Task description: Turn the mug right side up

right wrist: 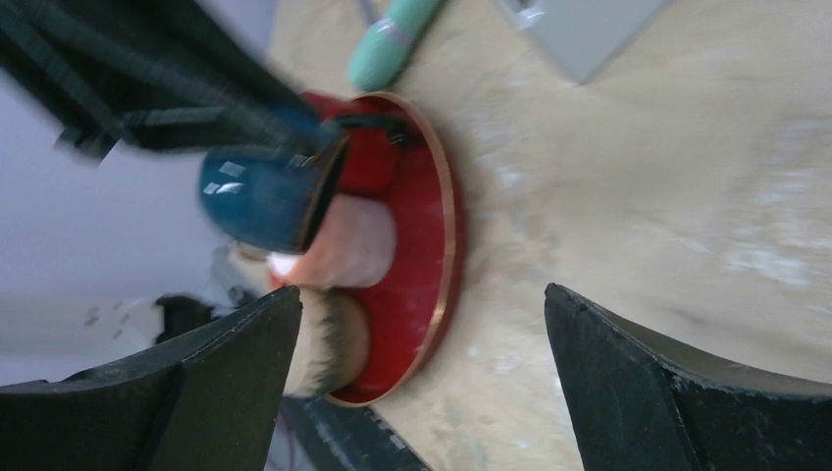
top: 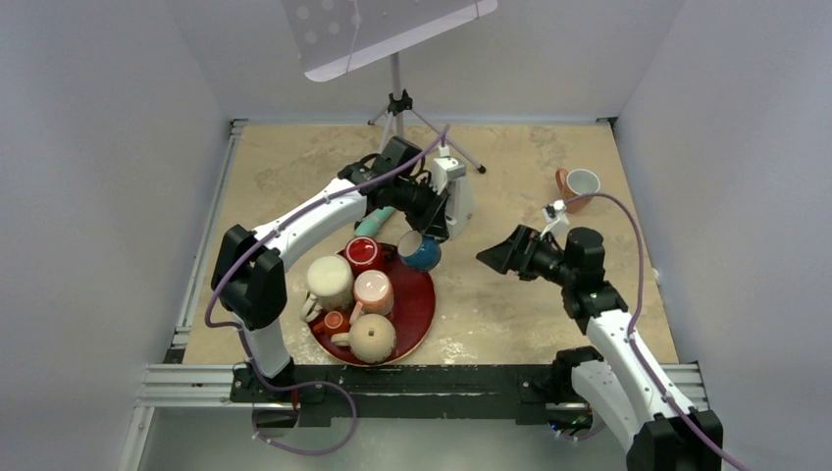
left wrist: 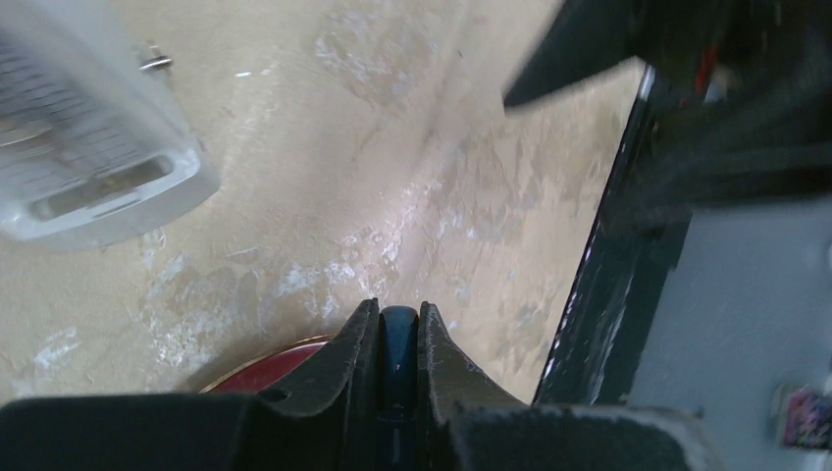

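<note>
Seven mugs on show: five mugs (top: 373,291) crowd one round red plate (top: 420,306), and an orange-and-white mug (top: 579,184) sits alone, far right. The glossy blue mug (top: 422,253) hangs tilted above the plate's far edge, with the left gripper (left wrist: 397,319) clamped tight on its handle. The right gripper (right wrist: 422,292) hovers near, jaws wide apart and empty. The table (top: 510,324) is mottled beige, worn pale in patches.

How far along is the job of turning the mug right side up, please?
Done: the left gripper has its jaws shut on the handle of the blue mug, which is held above the edge of the red tray. In hand: the mug hangs tilted, mouth facing sideways. Left: finishing the turn and setting it down upright. The right gripper is open nearby.
</note>
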Controlling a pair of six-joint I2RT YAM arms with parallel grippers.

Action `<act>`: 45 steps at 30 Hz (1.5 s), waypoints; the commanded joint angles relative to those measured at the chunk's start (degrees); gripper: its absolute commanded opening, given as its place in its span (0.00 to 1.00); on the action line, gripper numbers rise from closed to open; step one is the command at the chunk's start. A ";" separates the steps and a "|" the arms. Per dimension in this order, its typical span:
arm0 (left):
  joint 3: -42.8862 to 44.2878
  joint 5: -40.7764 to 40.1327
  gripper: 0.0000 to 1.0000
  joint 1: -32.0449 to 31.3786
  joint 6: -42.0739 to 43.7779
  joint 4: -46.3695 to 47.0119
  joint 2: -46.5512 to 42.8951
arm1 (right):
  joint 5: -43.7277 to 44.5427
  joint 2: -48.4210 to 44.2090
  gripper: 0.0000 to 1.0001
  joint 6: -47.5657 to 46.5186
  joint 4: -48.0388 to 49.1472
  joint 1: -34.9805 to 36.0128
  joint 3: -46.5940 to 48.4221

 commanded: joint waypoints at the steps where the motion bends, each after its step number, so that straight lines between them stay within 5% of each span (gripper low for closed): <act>1: 4.35 1.16 0.00 1.80 -21.06 6.99 0.78 | -4.76 -2.83 0.99 15.38 21.83 7.35 -4.66; 6: 6.21 5.61 0.00 2.16 -29.11 10.50 2.13 | -2.42 3.47 0.98 29.02 46.45 13.48 -9.67; 13: 5.73 9.32 0.00 2.33 -38.20 16.62 2.32 | -2.35 14.66 0.90 32.03 58.30 16.66 -5.47; 17: 3.03 10.75 0.00 2.23 -44.53 21.86 2.79 | -1.42 18.87 0.69 36.07 68.94 17.24 -3.78; 21: 2.32 11.12 0.00 2.26 -45.62 23.13 2.89 | -0.35 22.48 0.37 40.20 80.47 18.30 -2.77; 23: 2.66 11.12 0.00 2.33 -44.61 22.51 2.65 | -1.14 22.88 0.00 39.38 77.37 18.32 -1.68; 25: 3.63 10.64 0.10 2.46 -42.81 20.62 2.66 | 0.36 21.60 0.00 37.57 71.04 18.26 -1.55; 29: 6.56 4.64 0.65 2.59 -33.51 12.52 2.47 | 5.19 16.27 0.00 26.18 47.32 18.27 3.15; 31: 8.00 0.39 0.78 2.64 -27.70 7.94 2.17 | 10.62 13.05 0.00 18.04 25.74 18.32 8.06; 34: 10.57 -4.51 0.99 2.64 -21.62 4.37 1.90 | 17.40 8.78 0.00 11.76 7.43 18.00 12.45; 39: 17.55 -8.12 1.00 2.55 -12.96 -2.79 1.80 | 29.01 10.92 0.00 2.21 -15.59 14.66 19.39; 45: 17.70 -11.84 1.00 2.41 -2.34 -9.54 -1.61 | 34.91 24.20 0.00 -8.10 -17.65 6.75 28.68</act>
